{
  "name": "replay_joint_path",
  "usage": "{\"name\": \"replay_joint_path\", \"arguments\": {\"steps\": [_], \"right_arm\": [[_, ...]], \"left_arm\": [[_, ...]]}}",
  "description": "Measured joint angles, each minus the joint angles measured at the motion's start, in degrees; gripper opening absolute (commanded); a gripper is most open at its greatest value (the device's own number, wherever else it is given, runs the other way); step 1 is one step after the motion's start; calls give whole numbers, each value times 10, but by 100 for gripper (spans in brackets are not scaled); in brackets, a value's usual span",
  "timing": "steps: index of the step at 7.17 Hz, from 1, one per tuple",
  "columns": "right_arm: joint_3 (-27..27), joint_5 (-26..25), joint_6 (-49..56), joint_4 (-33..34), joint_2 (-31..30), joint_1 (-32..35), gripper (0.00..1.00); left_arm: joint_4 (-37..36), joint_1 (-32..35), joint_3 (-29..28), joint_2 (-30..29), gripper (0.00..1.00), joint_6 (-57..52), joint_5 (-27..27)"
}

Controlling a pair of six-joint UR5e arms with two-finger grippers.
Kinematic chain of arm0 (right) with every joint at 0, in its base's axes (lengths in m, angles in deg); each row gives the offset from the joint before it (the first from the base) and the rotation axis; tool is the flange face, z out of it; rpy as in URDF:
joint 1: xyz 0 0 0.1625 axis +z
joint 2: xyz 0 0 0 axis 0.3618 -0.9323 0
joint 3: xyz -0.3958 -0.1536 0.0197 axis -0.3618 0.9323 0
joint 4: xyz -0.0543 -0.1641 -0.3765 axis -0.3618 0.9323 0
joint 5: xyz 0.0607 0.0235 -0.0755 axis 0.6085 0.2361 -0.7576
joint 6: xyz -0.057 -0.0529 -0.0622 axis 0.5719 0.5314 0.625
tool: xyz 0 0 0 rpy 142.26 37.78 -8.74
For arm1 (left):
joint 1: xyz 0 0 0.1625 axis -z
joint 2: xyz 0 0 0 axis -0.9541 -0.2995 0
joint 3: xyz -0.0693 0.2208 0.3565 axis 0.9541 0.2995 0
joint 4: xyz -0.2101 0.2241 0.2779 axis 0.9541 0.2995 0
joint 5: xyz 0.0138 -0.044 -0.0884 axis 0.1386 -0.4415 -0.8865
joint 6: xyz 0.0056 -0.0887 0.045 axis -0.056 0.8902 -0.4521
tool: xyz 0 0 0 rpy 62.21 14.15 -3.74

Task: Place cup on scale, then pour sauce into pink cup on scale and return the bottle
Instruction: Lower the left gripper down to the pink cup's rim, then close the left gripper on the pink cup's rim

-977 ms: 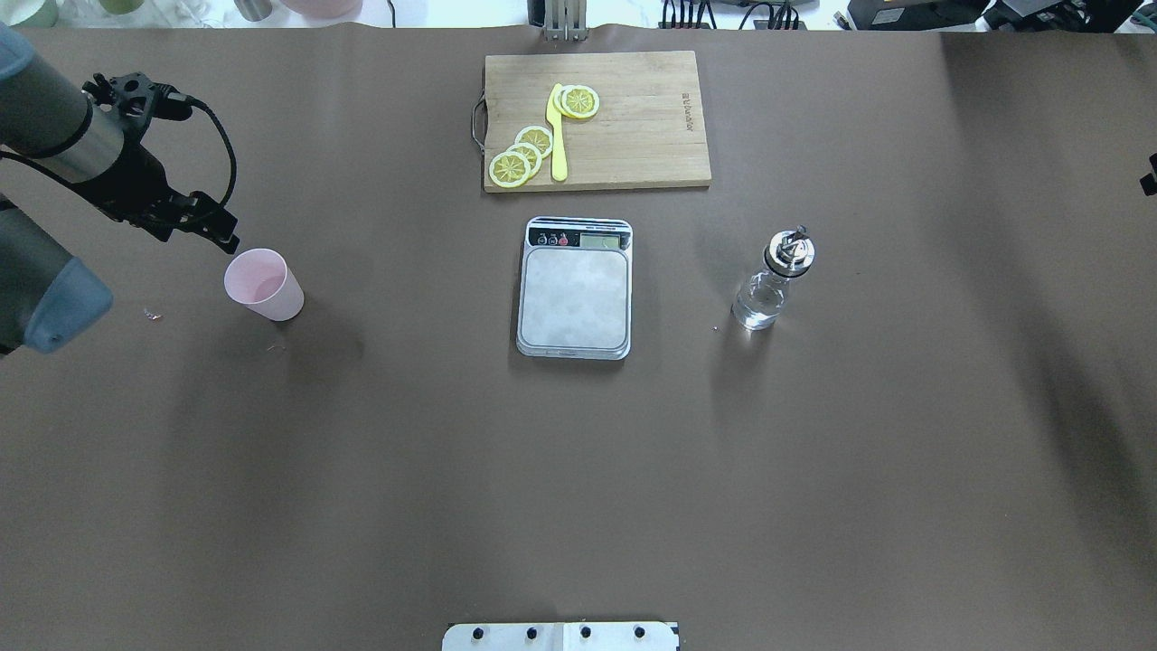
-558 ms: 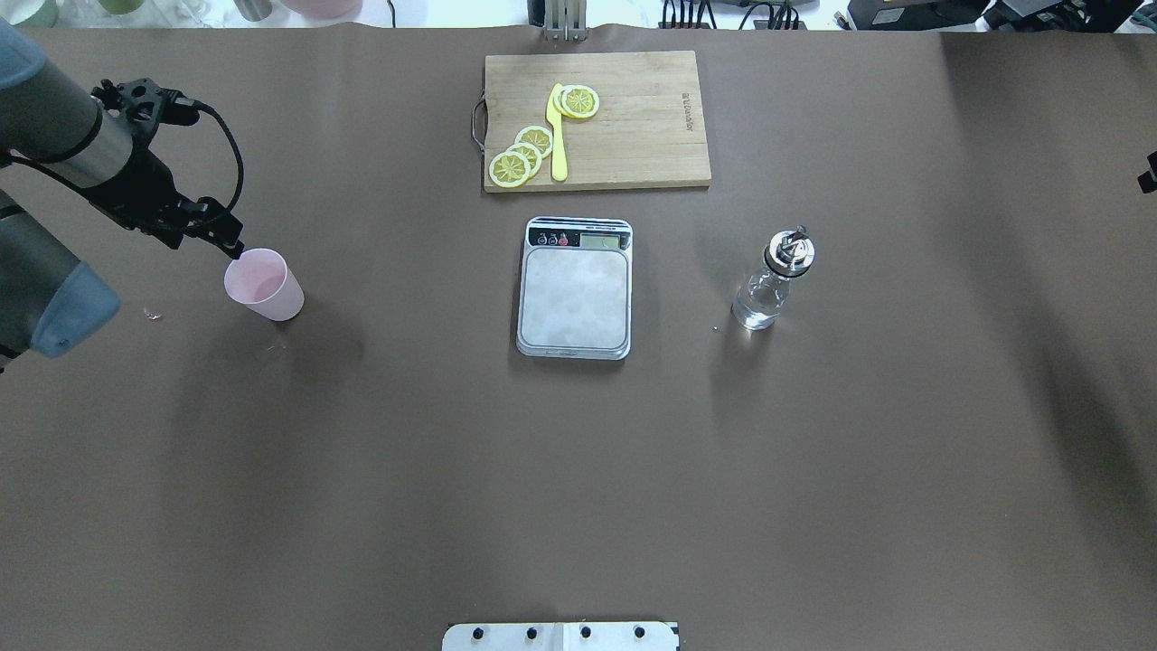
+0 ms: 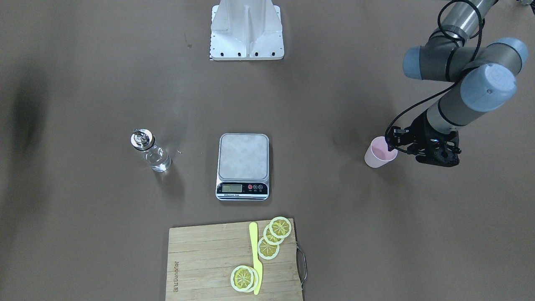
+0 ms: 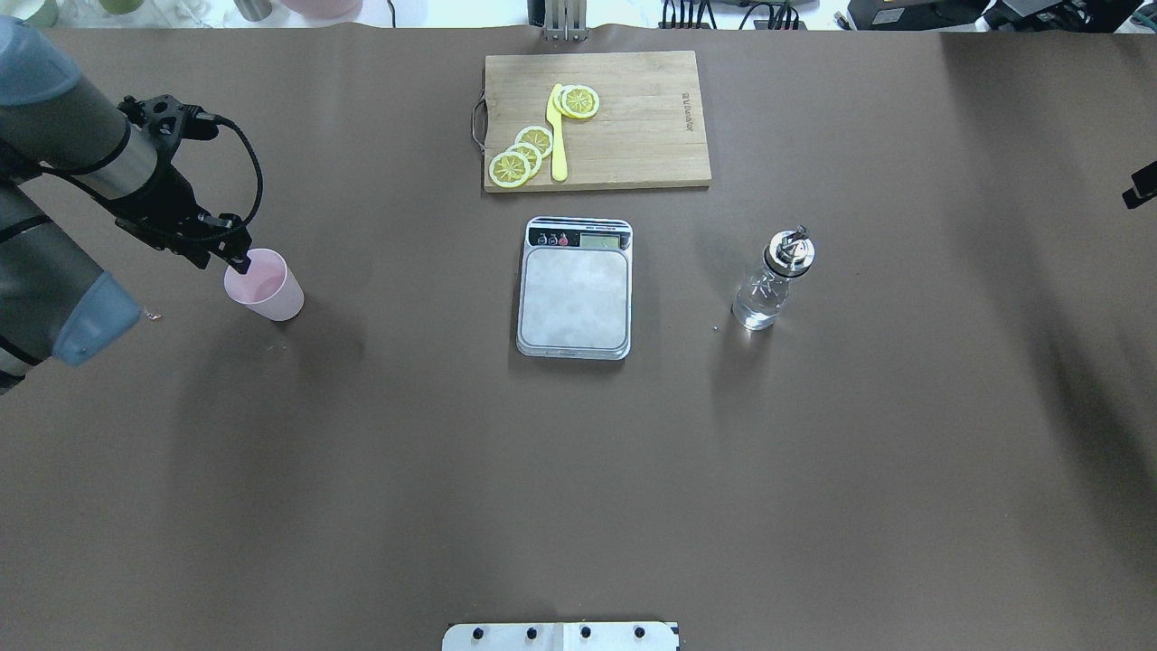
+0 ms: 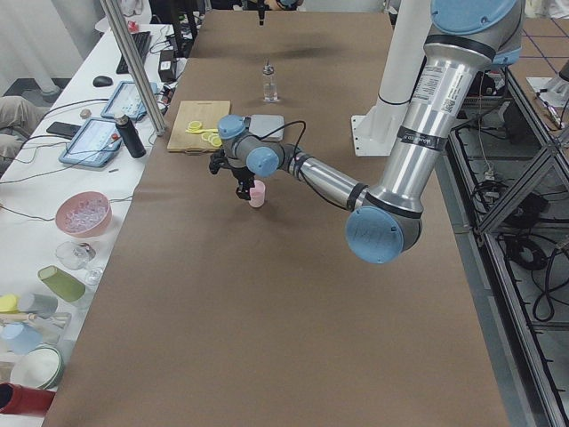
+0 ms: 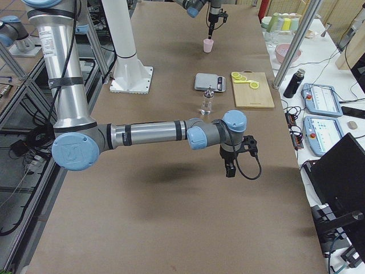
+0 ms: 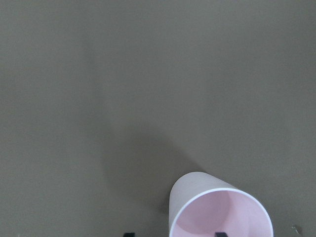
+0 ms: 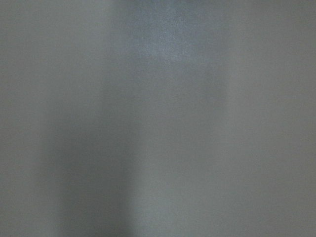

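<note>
The pale pink cup stands upright on the table's left part, well left of the scale. My left gripper is open at the cup's rim. In the left wrist view one fingertip is inside the cup and the other is outside its wall. The steel scale has nothing on it. The glass bottle with clear sauce and a silver pourer stands right of the scale. My right gripper hangs over bare table, far from the bottle; I cannot tell its state.
A wooden cutting board with lemon slices and a yellow knife lies behind the scale. The robot's base plate sits at the near table edge. Brown paper covers the table.
My left gripper has moved right and down to the cup's rim, one finger now inside it. The cup, scale and bottle have not moved.
</note>
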Motion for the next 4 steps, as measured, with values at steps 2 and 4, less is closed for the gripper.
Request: {"name": "replay_joint_path", "arguments": {"steps": [2,4], "right_arm": [[-1,1,2,2,3,-1,100],[-6,3,3,2,6,-4,100]], "left_arm": [[2,-9,-8,-1,54,0,0],[5,-11,-18,-2,45,-1,0]]}}
